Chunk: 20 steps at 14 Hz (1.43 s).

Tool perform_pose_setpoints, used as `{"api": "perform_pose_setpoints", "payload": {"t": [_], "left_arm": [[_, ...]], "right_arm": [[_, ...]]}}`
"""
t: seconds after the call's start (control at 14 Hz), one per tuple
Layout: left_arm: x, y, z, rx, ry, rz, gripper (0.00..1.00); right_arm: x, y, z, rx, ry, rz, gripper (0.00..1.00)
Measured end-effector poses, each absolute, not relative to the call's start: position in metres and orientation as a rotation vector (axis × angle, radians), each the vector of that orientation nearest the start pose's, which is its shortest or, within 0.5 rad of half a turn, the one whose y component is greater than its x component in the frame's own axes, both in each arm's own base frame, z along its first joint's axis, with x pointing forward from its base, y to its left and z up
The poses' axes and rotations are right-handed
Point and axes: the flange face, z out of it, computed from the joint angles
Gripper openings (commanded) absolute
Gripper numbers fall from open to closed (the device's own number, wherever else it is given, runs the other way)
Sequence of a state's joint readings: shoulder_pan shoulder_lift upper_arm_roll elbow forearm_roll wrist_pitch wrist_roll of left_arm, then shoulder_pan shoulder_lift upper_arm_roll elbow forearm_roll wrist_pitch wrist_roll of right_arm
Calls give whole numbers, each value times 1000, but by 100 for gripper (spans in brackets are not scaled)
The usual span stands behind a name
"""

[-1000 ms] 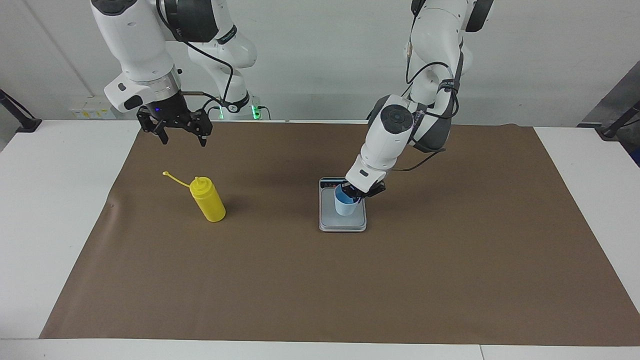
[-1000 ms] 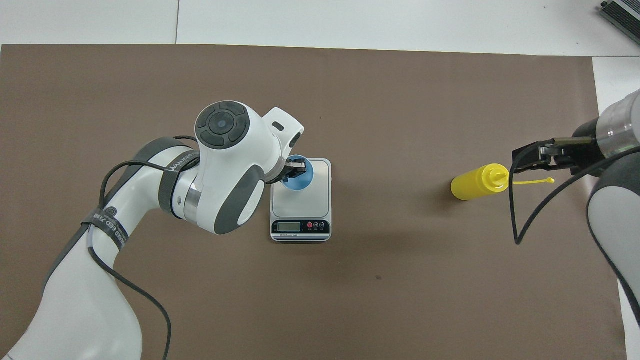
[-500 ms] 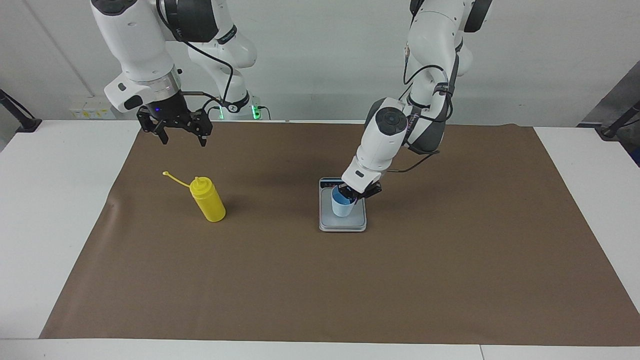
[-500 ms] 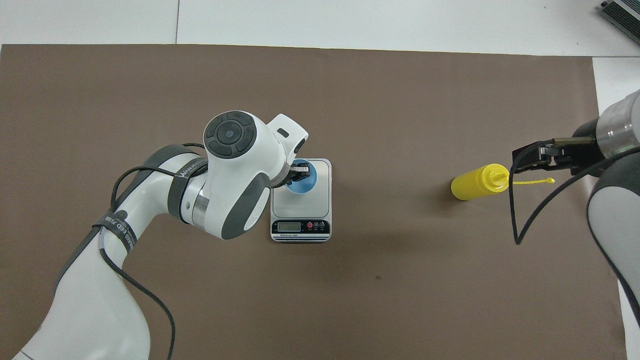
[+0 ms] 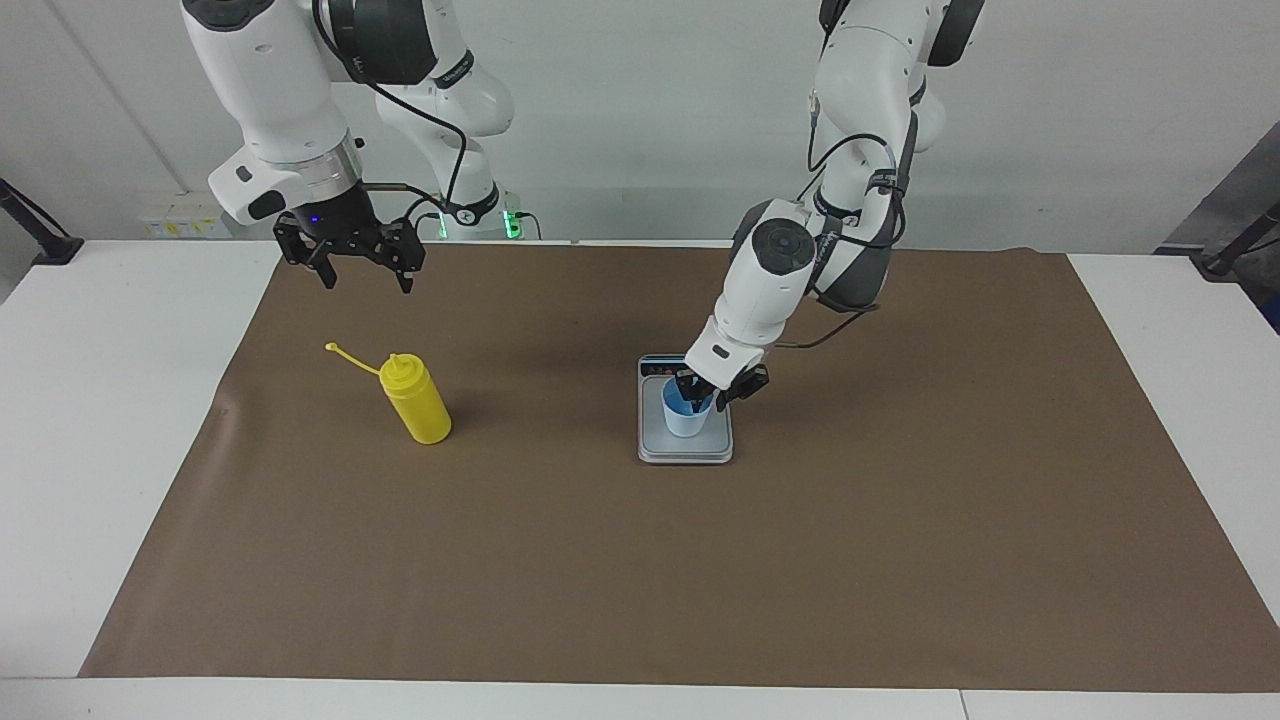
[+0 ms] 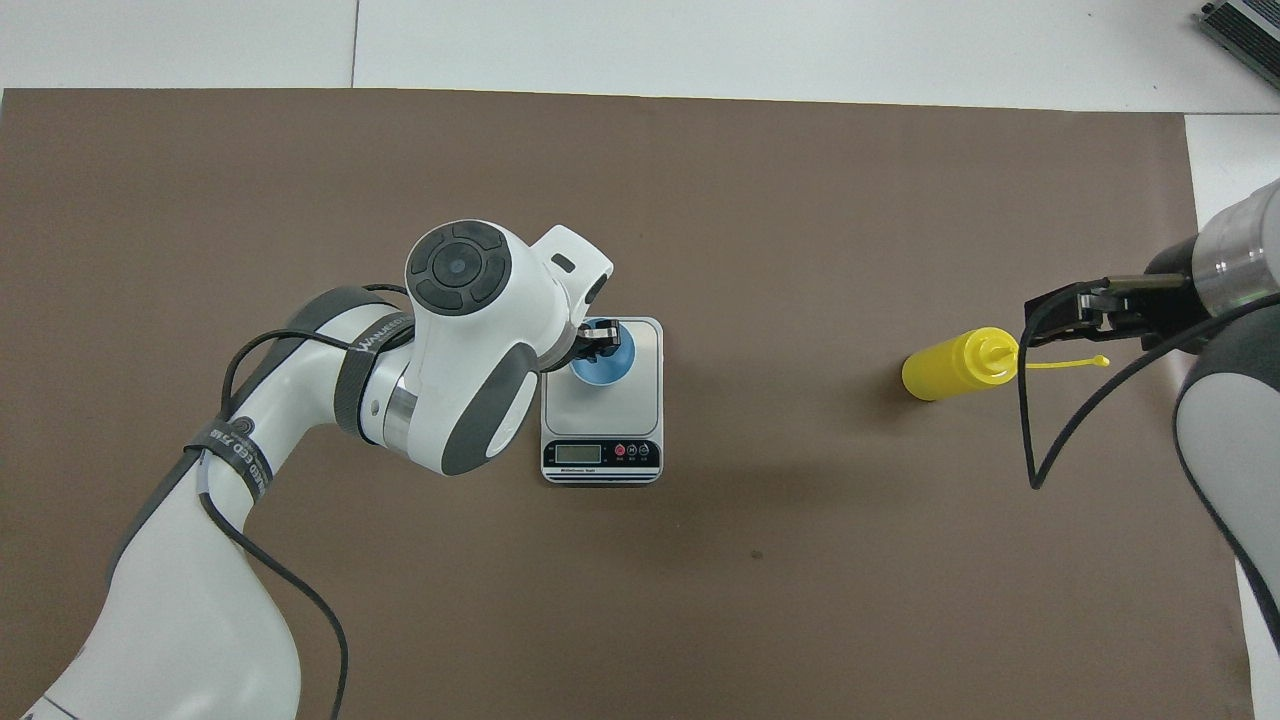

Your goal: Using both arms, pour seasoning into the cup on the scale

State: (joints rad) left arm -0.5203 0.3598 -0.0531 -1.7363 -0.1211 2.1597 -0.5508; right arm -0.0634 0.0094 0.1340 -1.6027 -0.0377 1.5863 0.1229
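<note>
From across the counter I see the cup [image 5: 687,412] upright on the scale [image 5: 685,448]; my left tool [image 5: 706,392] sits at its rim, grip unclear, while my right tool [image 5: 364,268] hangs with fingers apart. From overhead, the seasoning [image 6: 958,364] stands toward the right arm's end, the left arm [image 6: 440,350] hides part of the cup, and the scale's display writing is unreadable.

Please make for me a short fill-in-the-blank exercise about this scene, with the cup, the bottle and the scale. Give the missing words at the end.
1. The pale-blue cup stands on the ____.
2. The yellow bottle stands on the brown mat, toward the ____ arm's end of the table.
3. The left gripper is at the rim of the ____.
4. The right gripper hangs open in the air and holds ____.

Missing words: scale; right; cup; nothing
</note>
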Motion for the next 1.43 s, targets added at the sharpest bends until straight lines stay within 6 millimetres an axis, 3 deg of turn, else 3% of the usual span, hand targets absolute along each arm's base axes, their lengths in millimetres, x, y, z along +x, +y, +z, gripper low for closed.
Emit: {"api": "perform_pose_setpoints", "payload": {"t": [0.14,0.29,0.57,1.0,1.29,1.43], "left_arm": [[560,-347,391,-3258,-84,-3,100],[572,-318,419,-3228,-122,-20,100],[579,-237,486,-3201,-89,-28,100],[576,-117,540,-3183,128,23,100],[563,-73,563,-3177,196,66,100],[558,-61,575,-3169,202,45,100]], "right_arm": [[557,35,606,-3179,81,35,100],[557,35,606,-3179,81,35,100],[557,35,606,-3179,81,35,100],[557,35,606,-3179,81,35,100],[557,35,606,-3179,81,35,100],[557,35,606,-3179,81,35,100]]}}
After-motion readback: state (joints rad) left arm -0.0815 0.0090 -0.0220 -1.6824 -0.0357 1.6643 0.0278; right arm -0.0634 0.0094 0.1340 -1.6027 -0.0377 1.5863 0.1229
